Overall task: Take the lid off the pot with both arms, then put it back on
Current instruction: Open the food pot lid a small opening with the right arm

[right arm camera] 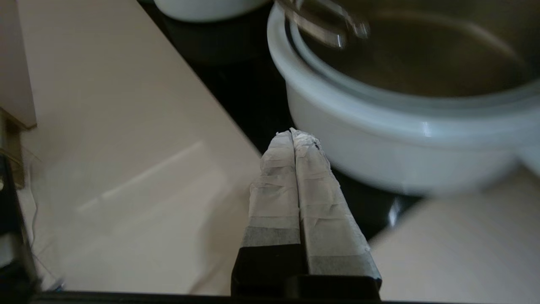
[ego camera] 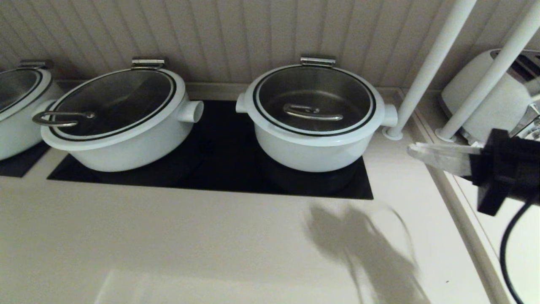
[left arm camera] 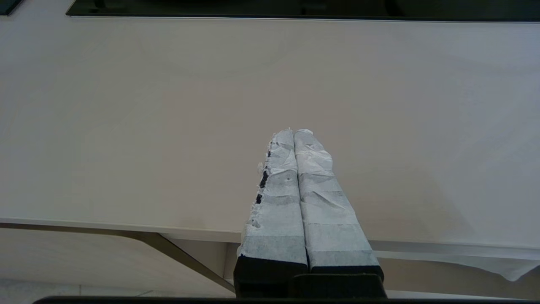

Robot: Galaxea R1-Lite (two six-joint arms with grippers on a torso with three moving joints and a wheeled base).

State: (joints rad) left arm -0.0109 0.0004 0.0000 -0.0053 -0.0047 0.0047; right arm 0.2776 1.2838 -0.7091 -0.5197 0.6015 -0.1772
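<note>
While the lid [ego camera: 314,101] sits on the pot [ego camera: 312,147], bar handle [ego camera: 312,112] lying 9-to-3: right pincer [ego camera: 415,153], pressed together, nearer, lid at its 10 o'clock; left pincer [left arm camera: 294,134] pressed together over bare worktop [ego camera: 168,236].

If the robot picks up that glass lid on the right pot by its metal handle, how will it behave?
The lid looks rigid, probably heavy and breakable since it is glass. Its polished bar handle may be slippery, and lifted off centre it could tilt.
</note>
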